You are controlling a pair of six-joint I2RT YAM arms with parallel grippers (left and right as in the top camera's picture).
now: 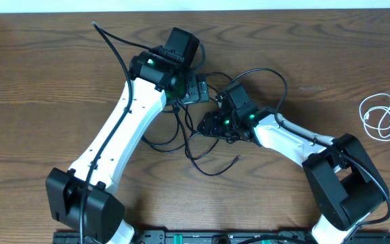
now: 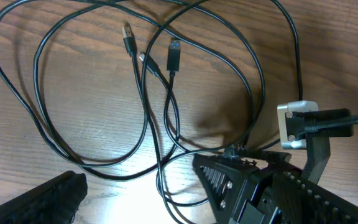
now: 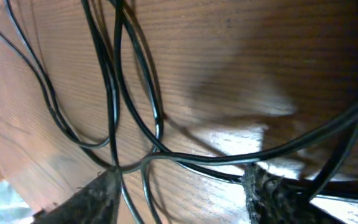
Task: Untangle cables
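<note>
Several long black cables (image 1: pixel 202 146) lie tangled in loops at the middle of the table. In the left wrist view the loops (image 2: pixel 98 93) cross, and three plug ends (image 2: pixel 174 55) lie side by side. My left gripper (image 1: pixel 193 88) hovers over the tangle's far side. Its fingers (image 2: pixel 135 199) are open with cable strands on the wood between them. My right gripper (image 1: pixel 212 124) is low over the tangle's centre. Its fingers (image 3: pixel 179 199) are open, with black strands (image 3: pixel 229 162) running between and against them. A short white cable (image 1: pixel 378 116) lies coiled alone at the far right.
Thicker black wires (image 1: pixel 114 47) run along both arms, one arching over the right arm (image 1: pixel 269 74) and one behind the left arm. The right arm's wrist bracket (image 2: pixel 294 124) shows close beside my left gripper. The table's far edge (image 1: pixel 195 12) meets a white wall.
</note>
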